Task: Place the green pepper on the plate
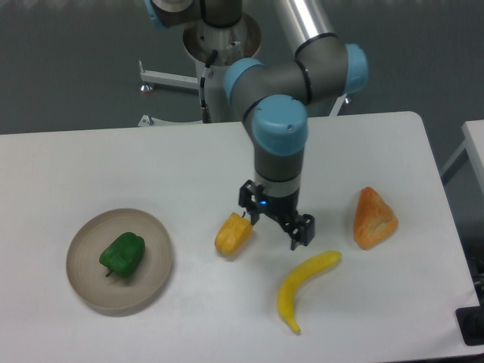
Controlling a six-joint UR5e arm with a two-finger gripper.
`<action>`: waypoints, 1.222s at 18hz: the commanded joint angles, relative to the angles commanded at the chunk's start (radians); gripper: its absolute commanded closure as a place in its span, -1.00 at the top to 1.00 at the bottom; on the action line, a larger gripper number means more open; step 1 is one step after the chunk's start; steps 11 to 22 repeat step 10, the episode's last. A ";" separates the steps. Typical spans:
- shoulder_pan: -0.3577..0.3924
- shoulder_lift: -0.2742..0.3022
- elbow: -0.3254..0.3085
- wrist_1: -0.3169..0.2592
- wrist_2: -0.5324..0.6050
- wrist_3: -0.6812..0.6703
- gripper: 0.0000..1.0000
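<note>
The green pepper (122, 255) lies on the beige plate (154, 281) at the table's left front, a little left of the plate's middle. My gripper (274, 224) hangs over the middle of the table, well to the right of the plate. Its fingers are spread and nothing is between them. The left finger is close to the yellow-orange pepper (232, 236); I cannot tell if they touch.
A yellow banana (305, 287) lies just below and right of the gripper. An orange wedge-shaped piece of bread (373, 219) sits to the right. The arm's base (221, 38) stands behind the table's far edge.
</note>
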 joint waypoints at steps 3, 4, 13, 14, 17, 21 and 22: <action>0.011 0.001 0.011 -0.008 0.012 0.018 1.00; 0.014 0.006 0.011 -0.008 0.012 0.019 1.00; 0.011 0.002 0.009 -0.005 0.012 0.029 1.00; 0.011 0.002 0.009 -0.005 0.012 0.029 1.00; 0.011 0.002 0.009 -0.005 0.012 0.029 1.00; 0.011 0.002 0.009 -0.005 0.012 0.029 1.00; 0.011 0.002 0.009 -0.005 0.012 0.029 1.00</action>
